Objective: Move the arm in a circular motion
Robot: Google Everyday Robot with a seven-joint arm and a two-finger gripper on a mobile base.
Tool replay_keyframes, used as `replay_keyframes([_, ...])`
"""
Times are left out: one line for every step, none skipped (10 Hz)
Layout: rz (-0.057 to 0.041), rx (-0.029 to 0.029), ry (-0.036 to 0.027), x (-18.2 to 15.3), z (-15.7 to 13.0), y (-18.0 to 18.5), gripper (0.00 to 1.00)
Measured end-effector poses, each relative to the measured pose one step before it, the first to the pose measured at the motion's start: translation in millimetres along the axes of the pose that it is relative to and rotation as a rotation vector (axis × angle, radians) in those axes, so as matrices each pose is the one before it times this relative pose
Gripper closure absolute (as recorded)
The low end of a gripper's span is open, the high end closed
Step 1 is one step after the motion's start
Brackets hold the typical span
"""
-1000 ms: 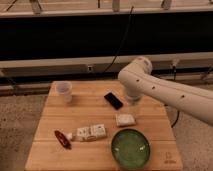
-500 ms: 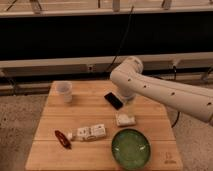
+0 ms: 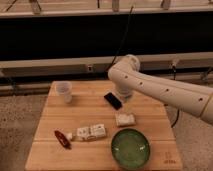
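Note:
The arm [image 3: 165, 90] is large, white and glossy, with small dark dots. It reaches in from the right edge over the wooden table [image 3: 45, 150]. Its bulbous elbow joint [image 3: 127, 67] is above the table's back edge, and a short segment bends down from there. The gripper [image 3: 123, 96] is at the low end of that segment, well above the table beside a black phone [image 3: 113, 100]. It is mostly hidden behind the arm, and nothing can be seen held in it.
On the table are a clear cup [image 3: 64, 91] at back left, a white packet [image 3: 125, 119], a green bowl [image 3: 130, 148], a white box [image 3: 92, 132] and a red item [image 3: 62, 138]. A black cable [image 3: 125, 35] hangs behind, in front of a dark wall with rails.
The arm's elbow has swung to the left over the back of the table, closer to the phone. The things on the table have not moved.

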Motion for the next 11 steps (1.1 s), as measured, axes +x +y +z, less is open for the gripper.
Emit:
replay_keyframes([-0.00078,-0.00395,0.00147,0.42,1.00,0.20,0.20])
replay_keyframes([-0.00581,-0.00049,-0.00518,-2.51,0.69,-4.02,0.20])
replay_keyframes([-0.00849,0.00090,-0.00315,-0.35,0.54,-2.38,0.20])
replay_keyframes([-0.00829,-0.00276,0.00028,0.87,0.82,-2.04,0.20])
replay_keyframes([-0.02074,0.00221,-0.00759,-5.55,0.72,-7.89,0.20])
replay_keyframes([-0.00600,-0.00394,-0.00179,-2.43,-0.32,-2.36,0.20])
replay_keyframes([-0.00534,-0.00189,0.00057,0.75,0.32,0.36,0.20])
replay_keyframes([-0.00605,-0.00341,0.00239,1.46,1.09,-1.15,0.20])
replay_keyframes([-0.00732,-0.00112,-0.00340,-2.27,0.08,-2.62,0.20])
replay_keyframes([-0.00245,-0.00364,-0.00605,-0.96,0.57,-0.94,0.22])
replay_keyframes([-0.00580,-0.00248,-0.00244,0.41,1.77,-1.90,0.26])
